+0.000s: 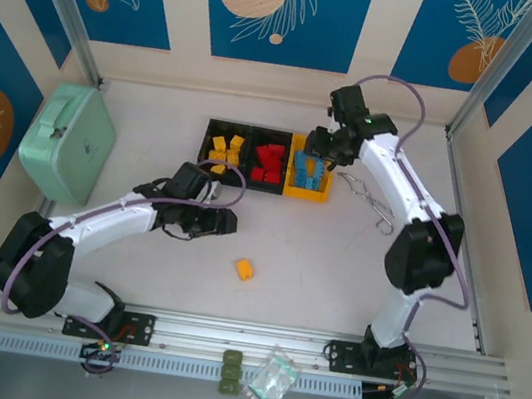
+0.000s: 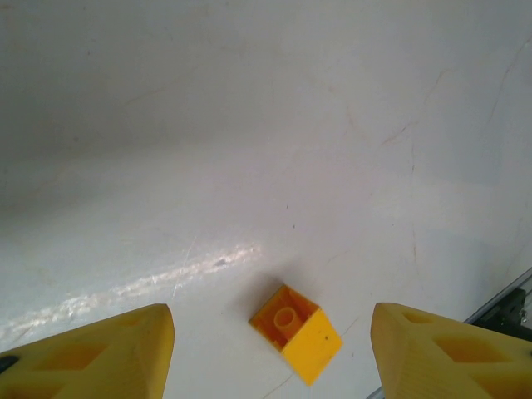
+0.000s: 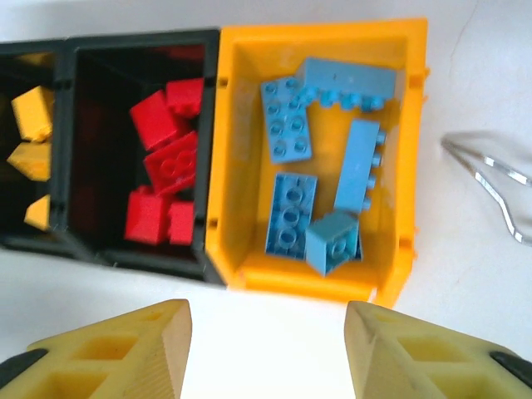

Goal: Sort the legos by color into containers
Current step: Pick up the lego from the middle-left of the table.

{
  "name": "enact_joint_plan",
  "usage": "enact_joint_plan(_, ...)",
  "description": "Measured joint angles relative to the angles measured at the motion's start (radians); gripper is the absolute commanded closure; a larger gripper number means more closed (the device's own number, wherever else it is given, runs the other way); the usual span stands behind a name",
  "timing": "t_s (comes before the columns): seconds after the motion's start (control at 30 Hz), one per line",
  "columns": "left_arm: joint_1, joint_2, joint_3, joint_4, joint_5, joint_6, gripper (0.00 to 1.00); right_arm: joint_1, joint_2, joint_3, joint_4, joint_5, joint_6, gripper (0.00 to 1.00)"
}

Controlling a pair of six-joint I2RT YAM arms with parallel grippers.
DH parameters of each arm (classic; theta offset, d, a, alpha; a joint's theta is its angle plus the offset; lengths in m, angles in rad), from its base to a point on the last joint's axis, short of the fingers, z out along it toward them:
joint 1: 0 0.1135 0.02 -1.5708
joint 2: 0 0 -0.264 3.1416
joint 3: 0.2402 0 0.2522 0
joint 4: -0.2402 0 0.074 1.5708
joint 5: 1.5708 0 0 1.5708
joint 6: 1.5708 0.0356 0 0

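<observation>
Three joined containers stand at the back: a black bin (image 1: pixel 225 150) with yellow legos (image 3: pixel 29 141), a black bin (image 3: pixel 133 50) with red legos (image 3: pixel 166 183), and a yellow-orange bin (image 3: pixel 320 37) with several blue legos (image 3: pixel 291 212). My right gripper (image 3: pixel 268 341) hovers open over the near edge of the yellow-orange bin, nothing between its fingers. One yellow lego (image 2: pixel 296 331) lies alone on the table (image 2: pixel 249 150), tipped so its hollow underside shows. My left gripper (image 2: pixel 273 366) is open, with this brick on the table just ahead, between its two fingers in the wrist view.
A mint-green case (image 1: pixel 65 142) sits at the far left. A pair of metal tongs lies right of the bins. Olive-green blocks (image 1: pixel 232 371) and a clear bag (image 1: pixel 272 380) rest on the front rail.
</observation>
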Motion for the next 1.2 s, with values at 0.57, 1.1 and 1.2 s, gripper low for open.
enact_joint_plan(0.57,-0.251,0.120,0.085,-0.152,-0.027,-0.123,0.27,-0.033,-0.444,-0.709,0.172,-0.103,0.123,0.34)
enact_joint_plan(1.1,-0.308,0.393,0.364,-0.264,-0.080,-0.089,0.35,-0.144,-0.614,-0.912,0.206,-0.153,0.163,0.35)
enact_joint_plan(1.2,-0.330,0.422,0.417,-0.317,-0.116,-0.058,0.36,-0.148,-0.626,-0.945,0.217,-0.169,0.169,0.35)
